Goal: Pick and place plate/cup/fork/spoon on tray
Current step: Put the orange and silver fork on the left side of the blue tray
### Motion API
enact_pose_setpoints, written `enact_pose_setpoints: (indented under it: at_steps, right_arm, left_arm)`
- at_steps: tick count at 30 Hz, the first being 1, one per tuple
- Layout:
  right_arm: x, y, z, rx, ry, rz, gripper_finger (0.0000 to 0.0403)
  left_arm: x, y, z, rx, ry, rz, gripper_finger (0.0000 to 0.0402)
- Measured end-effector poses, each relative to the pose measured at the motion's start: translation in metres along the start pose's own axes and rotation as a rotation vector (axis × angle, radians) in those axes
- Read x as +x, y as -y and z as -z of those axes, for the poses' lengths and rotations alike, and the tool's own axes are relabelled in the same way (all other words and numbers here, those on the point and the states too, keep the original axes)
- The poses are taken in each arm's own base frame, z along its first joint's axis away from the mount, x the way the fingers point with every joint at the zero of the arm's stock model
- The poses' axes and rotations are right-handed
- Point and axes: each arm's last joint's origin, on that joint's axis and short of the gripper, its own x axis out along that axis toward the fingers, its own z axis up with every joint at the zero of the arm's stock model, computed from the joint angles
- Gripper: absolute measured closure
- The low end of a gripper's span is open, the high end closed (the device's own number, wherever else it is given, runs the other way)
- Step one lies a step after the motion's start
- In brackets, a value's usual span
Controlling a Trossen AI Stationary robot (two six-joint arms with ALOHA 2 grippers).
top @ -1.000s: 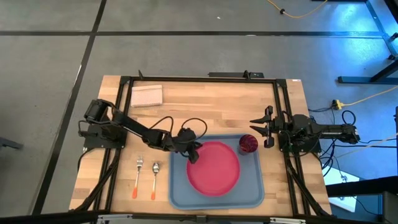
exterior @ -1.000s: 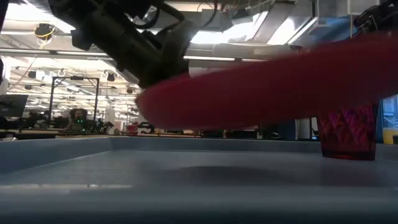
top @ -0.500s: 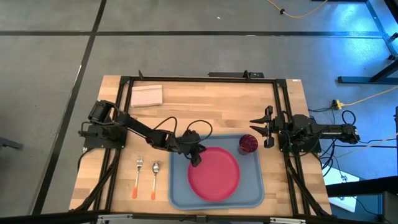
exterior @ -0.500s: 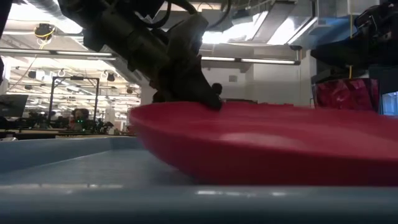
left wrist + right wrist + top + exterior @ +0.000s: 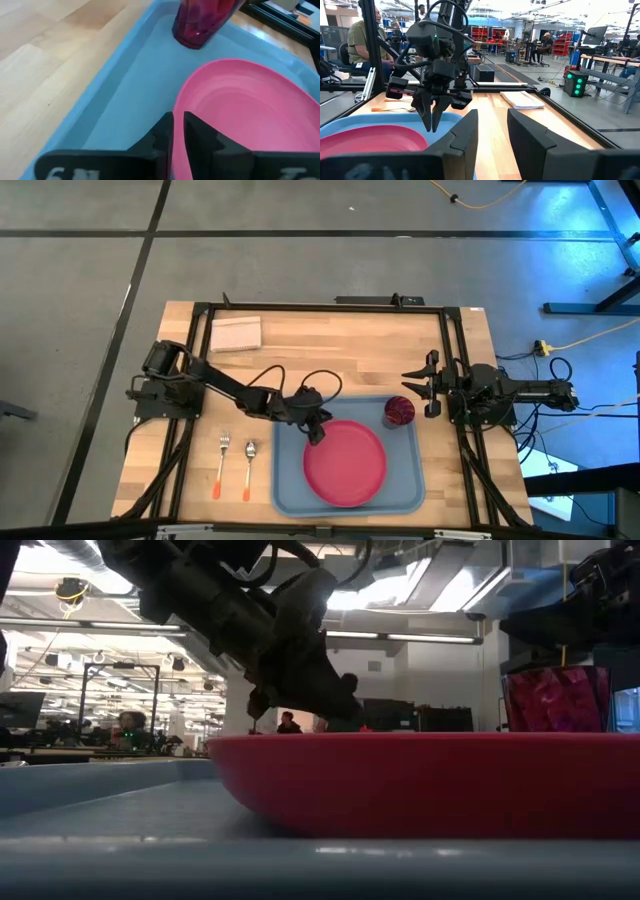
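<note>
Since a second ago the plate sits lower, flat in the tray beside the cup; my left gripper pinches its rim nearly closed, so I should part straight and lift clear, right gripper idle, spread.

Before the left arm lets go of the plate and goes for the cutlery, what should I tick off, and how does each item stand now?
1. Plate flat inside the tray: ok.
2. Left gripper at the plate's rim, fingers nearly closed on it: ok; release not yet seen.
3. Cup upright in the tray's corner, apart from the plate: ok.
4. Fork and spoon on the table beside the tray: ok, not yet picked up.
5. Right gripper parked open at the table's edge, clear of the tray: ok.
</note>
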Motion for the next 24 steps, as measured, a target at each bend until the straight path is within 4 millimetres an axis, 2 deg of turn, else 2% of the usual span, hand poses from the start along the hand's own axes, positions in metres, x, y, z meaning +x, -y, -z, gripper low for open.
enact_pose_setpoints:
  at_steps: [5, 8, 11, 17, 24]
  right_arm:
    - [0.000, 0.000, 0.000, 0.000, 0.000, 0.000, 0.0293]
    - [0.000, 0.000, 0.000, 0.000, 0.000, 0.000, 0.0293]
    - [0.000, 0.000, 0.000, 0.000, 0.000, 0.000, 0.0293]
    - [0.000, 0.000, 0.000, -0.003, -0.001, 0.000, 0.0293]
    - [0.000, 0.000, 0.000, -0.003, 0.005, 0.001, 0.0293]
  left_arm:
    - [-0.004, -0.003, -0.010, -0.017, 0.025, 0.005, 0.0369]
    - [-0.012, 0.000, -0.021, -0.029, 0.063, 0.023, 0.0369]
    - [-0.024, 0.003, -0.028, -0.026, 0.031, 0.070, 0.0369]
    - [-0.046, 0.001, -0.022, 0.008, -0.254, 0.169, 0.0370]
    - [-0.078, -0.018, -0.007, 0.096, -0.552, -0.011, 0.0370]
